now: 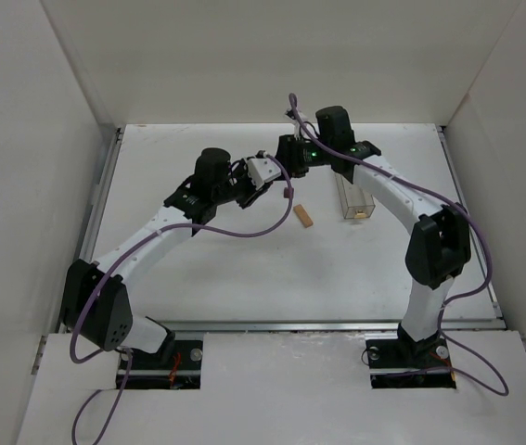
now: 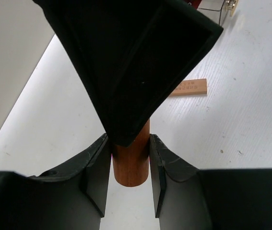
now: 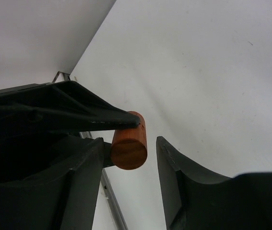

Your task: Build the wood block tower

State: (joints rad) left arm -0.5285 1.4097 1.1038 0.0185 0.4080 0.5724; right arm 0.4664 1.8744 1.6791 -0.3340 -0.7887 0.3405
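Mid-handover above the table (image 1: 244, 269), the left gripper (image 2: 130, 148) pinches the orange-brown round block (image 2: 131, 168) while the right gripper (image 3: 129, 143) straddles its end, fingers parted and not gripping; next they likely must clamp before the left releases.

Orange-brown round block (image 2: 131, 171) clamped in left claw (image 2: 130, 158), tan bar (image 2: 188, 87) beyond

Bright, even white light; soft faint shadows; wrist views blur up close

round piece (image 2: 131, 167) in the left pincer (image 2: 130, 155), flat bar (image 1: 305, 217) on the table (image 1: 244, 278) left of the clear box (image 1: 356, 202)
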